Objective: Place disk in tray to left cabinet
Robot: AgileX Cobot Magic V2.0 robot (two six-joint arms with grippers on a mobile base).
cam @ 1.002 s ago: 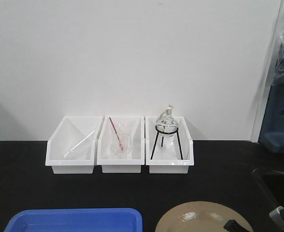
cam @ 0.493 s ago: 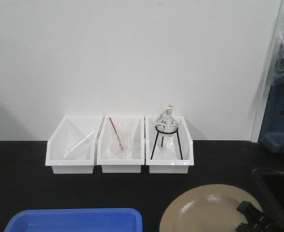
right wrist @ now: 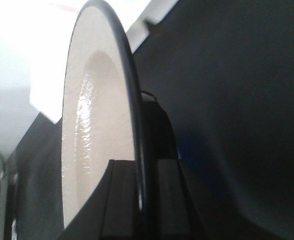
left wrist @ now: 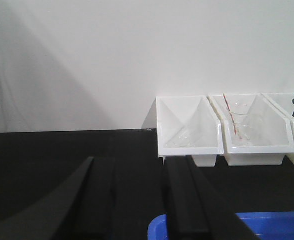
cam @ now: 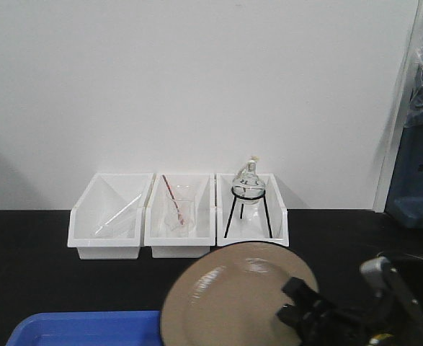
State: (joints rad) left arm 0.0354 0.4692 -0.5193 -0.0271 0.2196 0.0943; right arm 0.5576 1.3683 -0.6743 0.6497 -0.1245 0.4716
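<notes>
Early stage: right gripper [cam: 299,301] pinches disk [cam: 225,295] by its rim, tilted above table [cam: 24,281] beside tray [cam: 67,328], not in yet; left gripper [left wrist: 139,200] spread, empty; left cabinet step untouched.

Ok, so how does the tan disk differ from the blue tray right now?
The disk is round, glossy tan with a dark rim; the tray is rectangular and bright blue. The right gripper pinches the disk's edge, holding it up; the tray lies on the black table, untouched. The disk tilts its face toward the front camera; the tray lies flat. Both are cut off by the front view's lower edge.
</notes>
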